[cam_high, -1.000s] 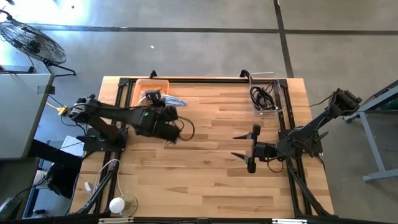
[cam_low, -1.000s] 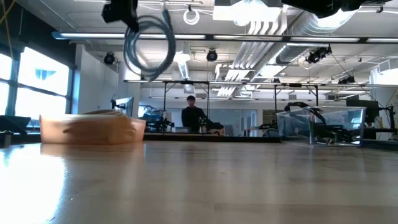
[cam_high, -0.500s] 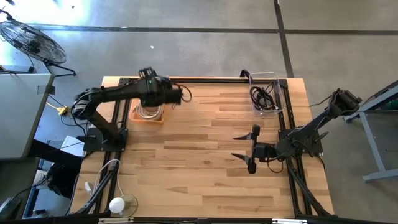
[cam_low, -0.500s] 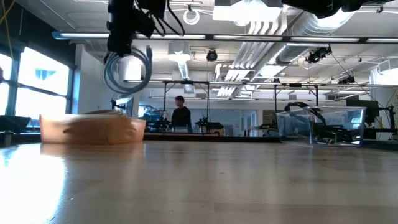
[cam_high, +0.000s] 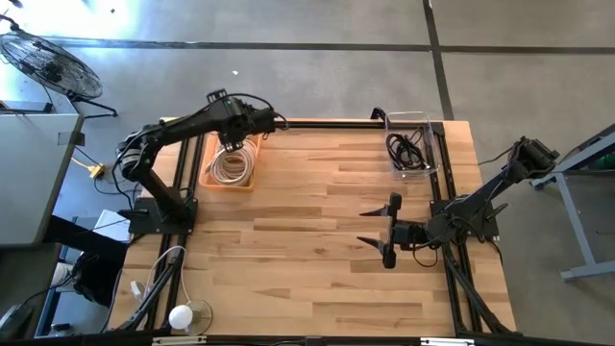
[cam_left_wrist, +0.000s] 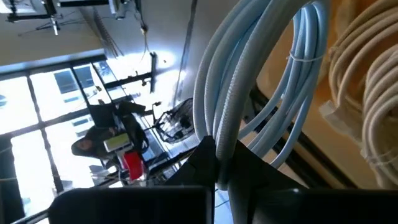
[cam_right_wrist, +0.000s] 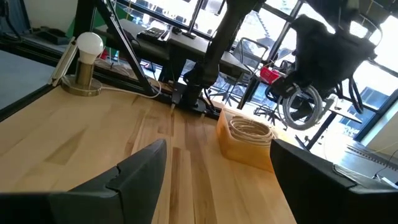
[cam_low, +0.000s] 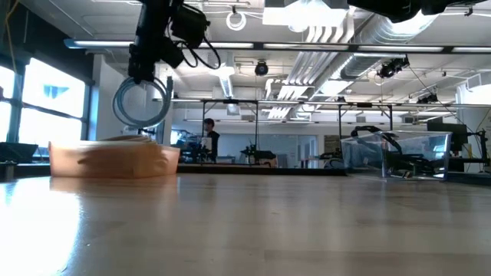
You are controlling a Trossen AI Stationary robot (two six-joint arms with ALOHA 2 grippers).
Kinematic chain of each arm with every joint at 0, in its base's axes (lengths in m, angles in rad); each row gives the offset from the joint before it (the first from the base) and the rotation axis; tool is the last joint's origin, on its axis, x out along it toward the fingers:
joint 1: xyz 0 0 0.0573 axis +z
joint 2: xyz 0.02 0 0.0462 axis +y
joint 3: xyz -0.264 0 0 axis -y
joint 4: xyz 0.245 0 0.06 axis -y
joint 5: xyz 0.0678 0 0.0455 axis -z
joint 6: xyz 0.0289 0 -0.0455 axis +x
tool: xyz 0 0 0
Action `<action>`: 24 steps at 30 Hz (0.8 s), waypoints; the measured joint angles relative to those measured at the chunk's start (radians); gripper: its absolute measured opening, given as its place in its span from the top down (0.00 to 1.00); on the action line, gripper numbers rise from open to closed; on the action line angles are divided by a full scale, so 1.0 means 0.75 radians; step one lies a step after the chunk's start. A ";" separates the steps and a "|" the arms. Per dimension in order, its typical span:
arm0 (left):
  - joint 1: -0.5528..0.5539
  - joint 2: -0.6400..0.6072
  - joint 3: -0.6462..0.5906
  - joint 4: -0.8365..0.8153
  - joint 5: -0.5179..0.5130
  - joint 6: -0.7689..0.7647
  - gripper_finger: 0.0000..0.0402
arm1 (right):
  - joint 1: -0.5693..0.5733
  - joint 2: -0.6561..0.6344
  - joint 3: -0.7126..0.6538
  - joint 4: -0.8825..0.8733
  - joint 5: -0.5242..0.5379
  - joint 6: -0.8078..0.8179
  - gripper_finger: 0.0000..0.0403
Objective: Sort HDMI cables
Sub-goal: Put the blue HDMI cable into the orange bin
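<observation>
A silvery-white HDMI cable coil (cam_low: 142, 103) hangs from my left gripper (cam_low: 143, 75), which is shut on it above the orange bin (cam_high: 231, 161) at the table's far left. Cream-beige cable coils (cam_high: 231, 168) lie in that bin. Black cables (cam_high: 408, 149) rest in a clear bin (cam_high: 434, 154) at the far right. My right gripper (cam_high: 382, 231) waits open over the table's right side, holding nothing. My left gripper pinches several strands of the silvery-white coil (cam_left_wrist: 219, 146) between its two fingers at one spot on the loop. The fingers slant downward. The coil hangs as an upright ring below them (cam_low: 142, 123), clear of the bin and the table.
A small lamp with a white bulb (cam_high: 183, 315) stands at the near left corner. The middle and near part of the wooden table (cam_high: 307, 269) is bare. A black frame rail (cam_high: 317, 123) runs along the far edge.
My left gripper has swung from the table's middle left toward the far edge and now stands over the orange bin. It has kept shut on the silvery-white coil, which has travelled with it, still hanging clear.
</observation>
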 joint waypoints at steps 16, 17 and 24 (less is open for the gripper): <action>0.011 0.223 0.000 0.169 0.124 0.252 0.94 | 0.000 0.001 -0.001 -0.047 -0.001 0.028 0.31; 0.011 0.234 0.000 0.168 0.132 0.259 0.93 | 0.000 0.001 -0.001 -0.049 -0.001 0.028 0.31; 0.042 0.279 0.001 0.128 0.177 0.278 0.93 | 0.000 0.001 -0.001 -0.062 -0.001 0.034 0.31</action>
